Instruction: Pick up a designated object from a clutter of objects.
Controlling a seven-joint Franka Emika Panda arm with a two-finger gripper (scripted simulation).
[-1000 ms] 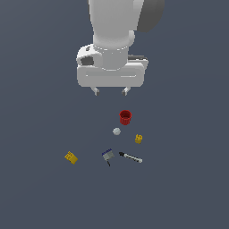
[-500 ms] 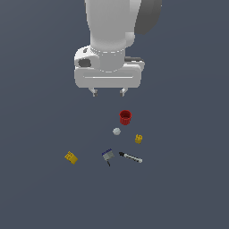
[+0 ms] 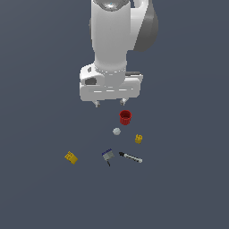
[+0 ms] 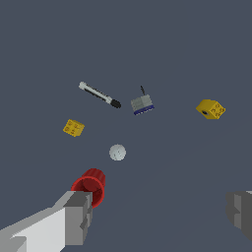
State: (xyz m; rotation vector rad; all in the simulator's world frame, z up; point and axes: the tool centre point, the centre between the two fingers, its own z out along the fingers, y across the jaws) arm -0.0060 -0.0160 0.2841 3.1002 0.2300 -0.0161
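The designated object, a small pale ball [image 3: 116, 131] [image 4: 117, 152], lies on the dark floor within the clutter of objects. A red cup [image 3: 125, 117] [image 4: 90, 186] stands just beside it. My gripper [image 3: 110, 103] [image 4: 160, 214] hangs open above and behind the ball, holding nothing, apart from every item. In the wrist view one grey finger [image 4: 78, 216] partly overlaps the red cup, and the other finger [image 4: 241, 209] sits at the frame's edge.
Around the ball lie a yellow block [image 3: 138, 139] [image 4: 73, 128], a black-and-white marker [image 3: 130, 157] [image 4: 100, 95] and a grey-blue gadget [image 3: 108, 155] [image 4: 142, 104]. Another yellow block [image 3: 70, 157] [image 4: 211, 109] sits apart at the exterior view's left.
The gripper has come down a little toward the clutter, staying open. None of the objects has moved.
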